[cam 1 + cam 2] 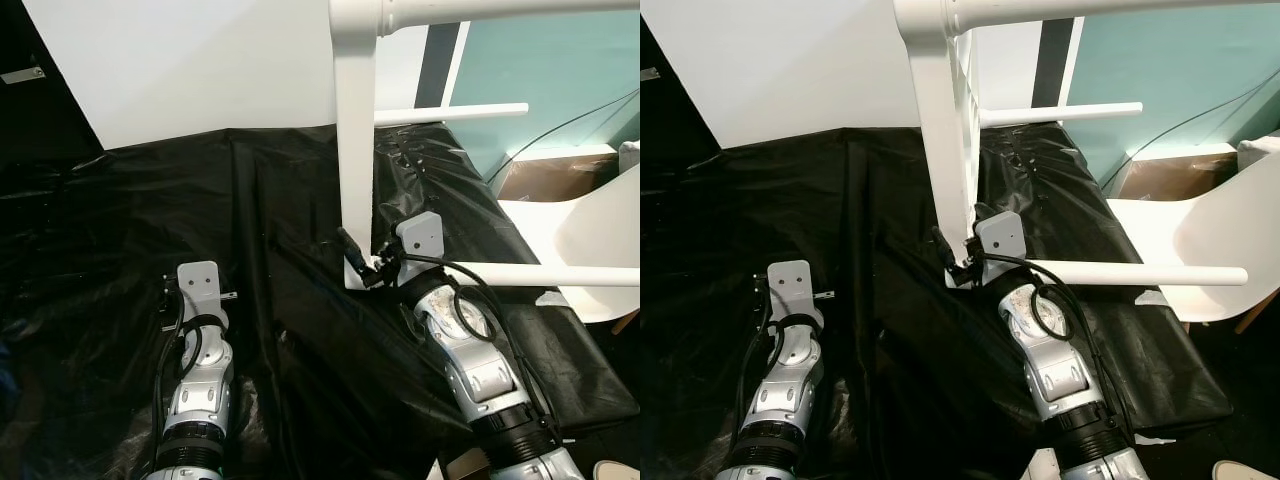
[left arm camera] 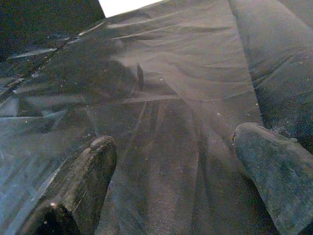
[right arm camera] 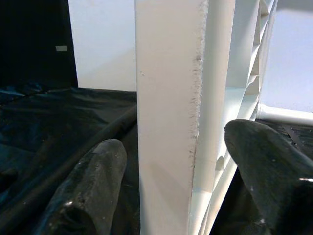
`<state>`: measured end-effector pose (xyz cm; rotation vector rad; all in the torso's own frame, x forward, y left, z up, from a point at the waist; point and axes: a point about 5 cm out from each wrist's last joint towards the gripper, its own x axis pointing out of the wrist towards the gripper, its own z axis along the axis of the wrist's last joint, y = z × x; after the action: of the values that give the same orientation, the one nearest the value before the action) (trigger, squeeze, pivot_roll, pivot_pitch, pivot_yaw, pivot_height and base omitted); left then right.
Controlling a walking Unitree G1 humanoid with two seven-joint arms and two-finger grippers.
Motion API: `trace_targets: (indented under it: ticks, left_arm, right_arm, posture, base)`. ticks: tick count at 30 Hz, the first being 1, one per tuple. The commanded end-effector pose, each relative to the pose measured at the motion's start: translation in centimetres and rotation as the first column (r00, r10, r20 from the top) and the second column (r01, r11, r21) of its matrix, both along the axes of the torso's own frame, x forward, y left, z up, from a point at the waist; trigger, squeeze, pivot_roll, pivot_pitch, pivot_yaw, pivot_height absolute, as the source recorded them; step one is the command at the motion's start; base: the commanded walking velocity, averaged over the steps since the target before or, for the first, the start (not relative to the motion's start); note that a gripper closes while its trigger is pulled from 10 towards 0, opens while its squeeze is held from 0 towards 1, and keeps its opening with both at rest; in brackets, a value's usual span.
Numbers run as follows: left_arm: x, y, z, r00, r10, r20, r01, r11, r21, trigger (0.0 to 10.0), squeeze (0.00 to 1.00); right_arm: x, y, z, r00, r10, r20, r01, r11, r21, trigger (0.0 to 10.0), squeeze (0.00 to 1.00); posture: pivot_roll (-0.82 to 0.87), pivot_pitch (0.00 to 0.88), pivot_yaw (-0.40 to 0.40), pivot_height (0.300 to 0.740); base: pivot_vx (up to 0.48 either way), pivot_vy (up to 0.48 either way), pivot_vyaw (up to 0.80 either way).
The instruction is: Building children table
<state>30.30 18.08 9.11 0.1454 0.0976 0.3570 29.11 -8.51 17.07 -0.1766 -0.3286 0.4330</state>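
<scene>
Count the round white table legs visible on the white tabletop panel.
3. One round white table leg runs along the top edge, one sits mid-height, one lies lowest, by the right gripper. A fourth may be hidden.

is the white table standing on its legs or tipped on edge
Tipped on edge: the tabletop stands upright on the black sheet, legs jutting sideways; the right gripper straddles its lower edge.

Black plastic sheet (image 1: 120,240) covers surface; white table frame (image 1: 355,150) stands on it

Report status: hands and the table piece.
Right hand open, fingers either side of white table panel edge. Left hand open, idle over black plastic sheet. White chair at right.
</scene>
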Motion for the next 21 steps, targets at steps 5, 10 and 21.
trace_targets:
  ticks: [5,10,21]
  left_arm:
    - [-0.2,0.2,-0.2,0.999,0.033,0.001,-0.033,0.999,0.019,10.0,0.0]
    - [-0.2,0.3,-0.3,0.999,0.034,-0.001,-0.034,0.999,0.02,10.0,0.0]
    - [-0.1,-0.1,-0.6,1.0,0.019,-0.01,-0.019,1.0,0.02,10.0,0.0]
  right_arm:
    - [-0.5,-0.5,0.1,1.0,0.003,-0.009,-0.003,1.0,0.008,10.0,0.0]
    - [-1.0,-1.7,0.5,1.0,-0.008,-0.013,0.008,1.0,0.027,10.0,0.0]
    - [-1.4,-3.9,0.5,0.989,-0.148,0.009,0.147,0.988,0.053,3.7,0.0]
  posture:
    - [0.08,0.0,0.056,0.74]
    - [0.08,0.0,0.058,0.74]
    - [0.06,0.0,0.067,0.74]
  base:
    - [0.0,0.0,0.0]
    - [0.0,0.0,0.0]
    - [0.0,0.0,0.0]
